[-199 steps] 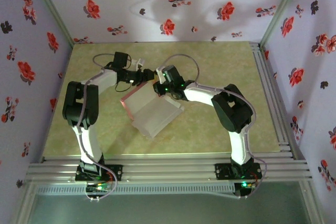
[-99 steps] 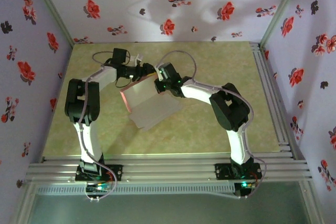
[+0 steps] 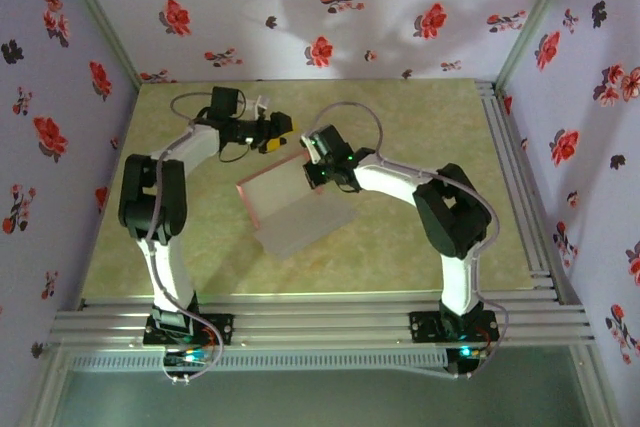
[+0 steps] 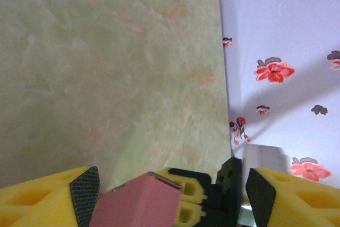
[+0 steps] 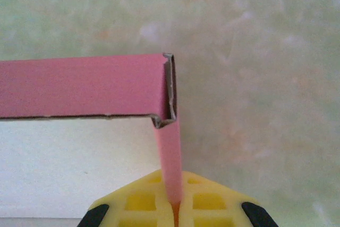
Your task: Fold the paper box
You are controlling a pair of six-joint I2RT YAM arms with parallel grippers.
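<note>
Cardboard first: your paper box [image 3: 298, 212] lies on the green marbled table [image 3: 420, 237] near the middle of the top view, whitish-grey face up; its flat near flap reaches toward 6 o'clock, and pink walls stand along its 9 o'clock and 12 o'clock edges. Your right gripper [image 3: 318, 172] sits at the box's 1 o'clock corner; in the right wrist view that gripper [image 5: 175, 208] has its yellow fingers pressed together on a thin pink wall seen edge-on; the wall runs up toward 12 o'clock to a folded corner, where a longer pink wall heads off to 9 o'clock with the whitish inner face below it. Farther out, your left gripper [image 3: 283, 137] hangs just past the box's 12 o'clock edge; in the left wrist view its [image 4: 170, 195] fingers stand wide apart, a pink corner of the box poking up between them close to the finger at 7 o'clock; you cannot tell whether they touch. Beyond it the table ends at the floral wall [image 3: 350, 7].
</note>
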